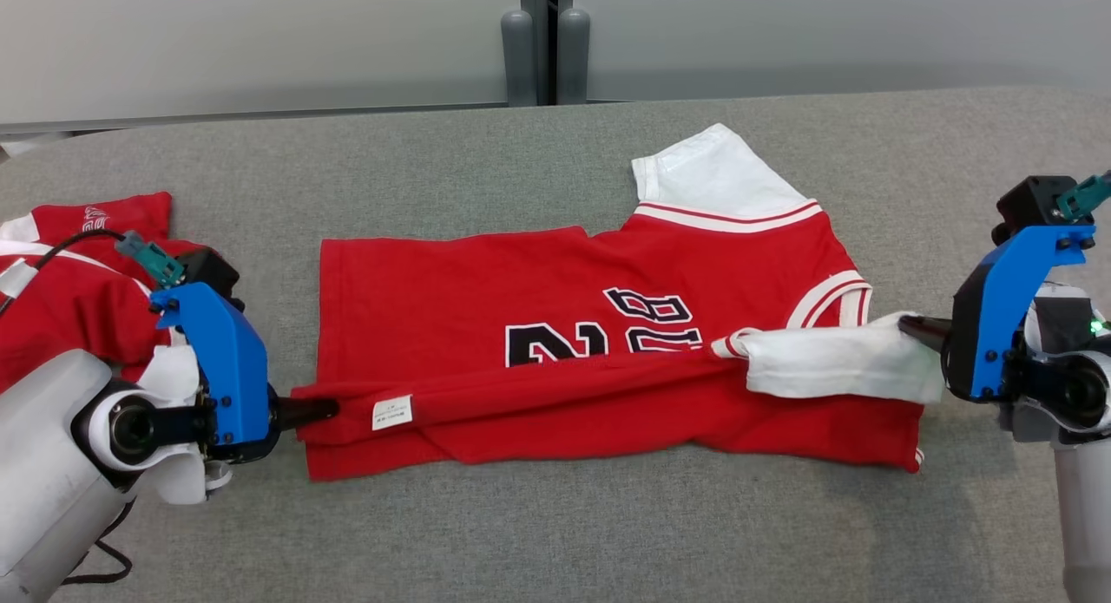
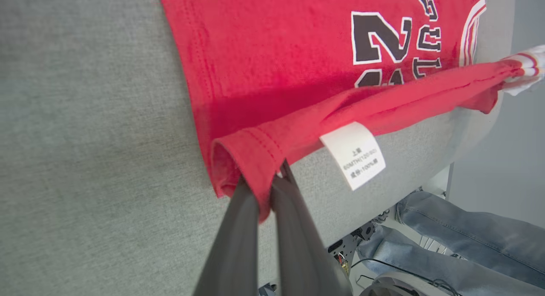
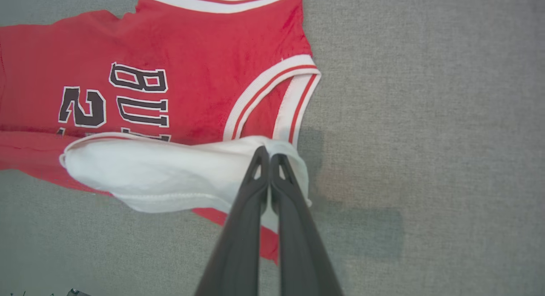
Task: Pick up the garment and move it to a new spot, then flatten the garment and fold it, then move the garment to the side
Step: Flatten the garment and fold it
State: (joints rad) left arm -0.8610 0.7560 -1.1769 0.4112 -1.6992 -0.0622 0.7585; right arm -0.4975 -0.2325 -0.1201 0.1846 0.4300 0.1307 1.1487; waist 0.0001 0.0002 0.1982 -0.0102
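The pale left forearm [image 1: 52, 464] sits closest, at the lower left of the head view, with the blue wrist bracket [image 1: 221, 360] beyond it. Behind that arm, at the table's left end, a second red garment [image 1: 78, 299] lies crumpled.

The left gripper [image 1: 325, 409] points right, and its 2 dark fingers are pinched together on the hem corner of the red shirt [image 1: 521, 325]. In the left wrist view the left gripper [image 2: 272, 176] has the rolled hem of the shirt [image 2: 276, 53] clamped between the fingers, and a white label [image 2: 353, 155] hangs just beside the grip. The same label [image 1: 392, 412] shows in the head view next to the fingertips.

The shirt lies in the middle of the grey table [image 1: 608, 534], hem to the left and collar to the right, black print facing up with a 2 readable. Its near edge is raised and stretched in a taut band between the 2 grippers, partly covering the print. The far white sleeve [image 1: 712, 173] lies flat on the table.

At the right, the near white sleeve [image 1: 833, 360] is bunched and gripped by the right gripper [image 1: 911, 325]. In the right wrist view the right gripper [image 3: 268, 153] has its fingers pressed together on the sleeve [image 3: 170, 176], above the shirt [image 3: 191, 53].
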